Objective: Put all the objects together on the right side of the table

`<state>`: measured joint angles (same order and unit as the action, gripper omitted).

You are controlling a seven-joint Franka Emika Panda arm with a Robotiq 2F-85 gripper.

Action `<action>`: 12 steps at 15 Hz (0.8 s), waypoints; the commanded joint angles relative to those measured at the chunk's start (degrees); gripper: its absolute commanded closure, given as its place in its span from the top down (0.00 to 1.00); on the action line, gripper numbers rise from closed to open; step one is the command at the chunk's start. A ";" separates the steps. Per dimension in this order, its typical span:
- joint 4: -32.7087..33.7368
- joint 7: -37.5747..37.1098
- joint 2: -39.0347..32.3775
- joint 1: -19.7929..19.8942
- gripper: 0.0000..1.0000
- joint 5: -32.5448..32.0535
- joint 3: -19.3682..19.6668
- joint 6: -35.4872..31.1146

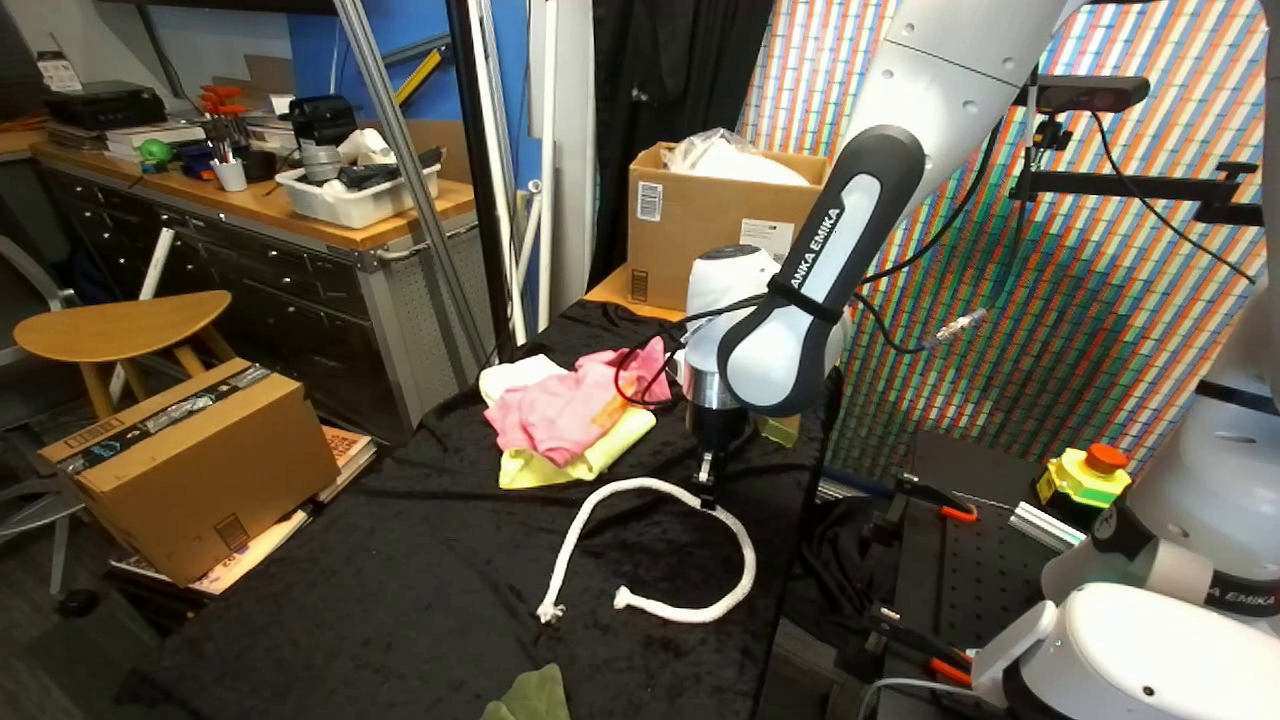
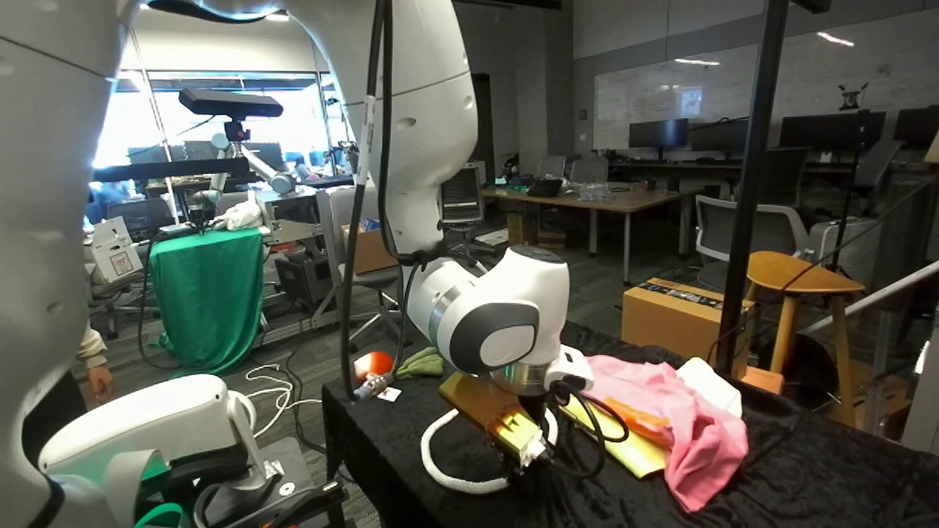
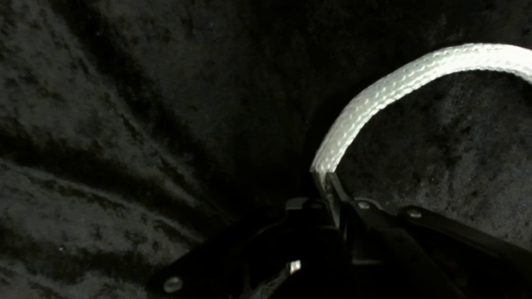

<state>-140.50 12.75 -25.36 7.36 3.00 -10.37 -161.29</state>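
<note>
A white braided rope (image 1: pixel 749 565) lies in an open loop on the black-covered table; it also shows in an exterior view (image 2: pixel 428 449). My gripper (image 1: pixel 707 493) points down and is shut on the rope partway along it. In the wrist view, the rope (image 3: pixel 384 91) runs out from between the fingertips (image 3: pixel 325 176). A pink cloth (image 1: pixel 560 410) lies over a yellow cloth (image 1: pixel 530 470) and a white cloth (image 1: pixel 512 375), beyond the rope. A green item (image 1: pixel 530 698) sits at the bottom edge of that view. A yellow box (image 2: pixel 513 433) partly hides the fingers.
A large cardboard box (image 1: pixel 690 230) stands at the table's far end. A red round thing (image 2: pixel 374 364) sits beside the green item (image 2: pixel 422 364) near a table corner. Black cables (image 2: pixel 601 440) hang around the wrist. A second arm (image 1: pixel 1150 650) stands beside the table.
</note>
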 commanded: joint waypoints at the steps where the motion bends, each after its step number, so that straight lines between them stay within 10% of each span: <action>1: -0.36 2.81 -0.06 1.47 0.10 2.04 -1.68 -1.01; 12: -2.08 1.02 2.05 0.99 0.07 1.61 -1.93 -10.20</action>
<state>-140.64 13.94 -25.36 7.72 3.53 -11.32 -167.01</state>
